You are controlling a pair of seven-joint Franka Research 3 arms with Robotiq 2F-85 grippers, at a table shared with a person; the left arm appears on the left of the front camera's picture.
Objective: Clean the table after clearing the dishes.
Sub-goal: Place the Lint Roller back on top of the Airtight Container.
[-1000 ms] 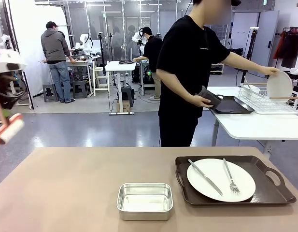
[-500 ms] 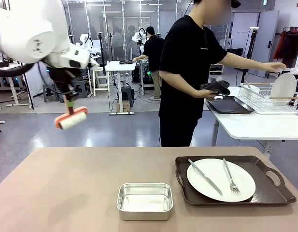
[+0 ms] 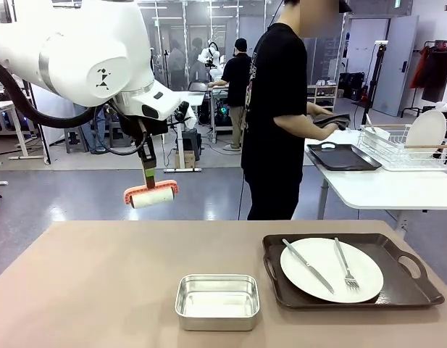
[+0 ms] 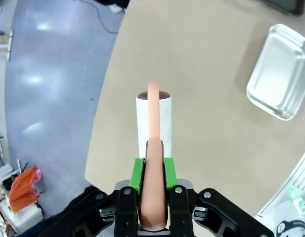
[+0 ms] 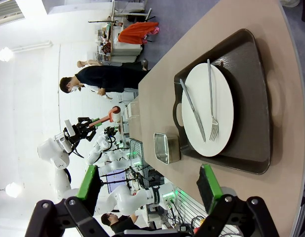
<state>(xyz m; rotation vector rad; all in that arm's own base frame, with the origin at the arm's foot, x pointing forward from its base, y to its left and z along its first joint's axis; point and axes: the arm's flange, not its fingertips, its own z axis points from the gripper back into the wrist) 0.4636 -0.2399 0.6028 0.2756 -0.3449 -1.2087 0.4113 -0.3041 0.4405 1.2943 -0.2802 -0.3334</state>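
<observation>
- The left gripper (image 3: 146,161), clamped on the handle of a lint roller (image 3: 151,196), hangs it in the air near the back edge of the table (image 3: 93,275), seemingly poised to sweep the bare half below.
- A steel pan (image 3: 217,301) sits mid-table near the front edge.
- At right, one plate (image 3: 332,270) with knife (image 3: 308,266) and fork (image 3: 344,264) lies on its tray (image 3: 404,293), uncleared. The right gripper (image 5: 149,185) gapes wide and empty, facing it.

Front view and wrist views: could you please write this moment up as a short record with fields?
left gripper: shut on the handle of a lint roller, held in the air near the table edge
right gripper: open, empty
to clear: tray with plate, knife, fork
also on table: steel pan
person: at white table by second tray
</observation>
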